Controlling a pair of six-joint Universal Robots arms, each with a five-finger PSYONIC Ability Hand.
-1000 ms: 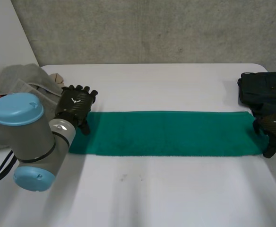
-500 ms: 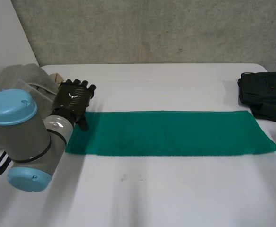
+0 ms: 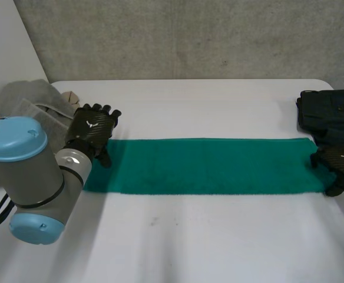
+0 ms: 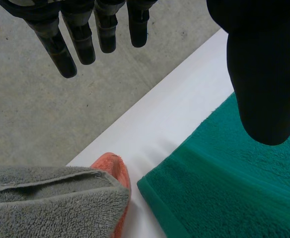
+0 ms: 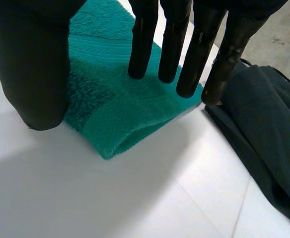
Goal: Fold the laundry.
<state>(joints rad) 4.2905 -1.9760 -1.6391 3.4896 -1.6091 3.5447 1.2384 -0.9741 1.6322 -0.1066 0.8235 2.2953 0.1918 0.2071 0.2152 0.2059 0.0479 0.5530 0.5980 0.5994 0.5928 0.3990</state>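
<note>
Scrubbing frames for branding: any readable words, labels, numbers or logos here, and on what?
No readable words or numbers anywhere.
Back of left hand: small white mark, too small to read.
Back of right hand: similar small white mark, too small to read.

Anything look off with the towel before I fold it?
Mostly tidy. The green towel's end under the right hand runs slanted, its near corner jutting out past the far one, so the strip isn't square there.
</note>
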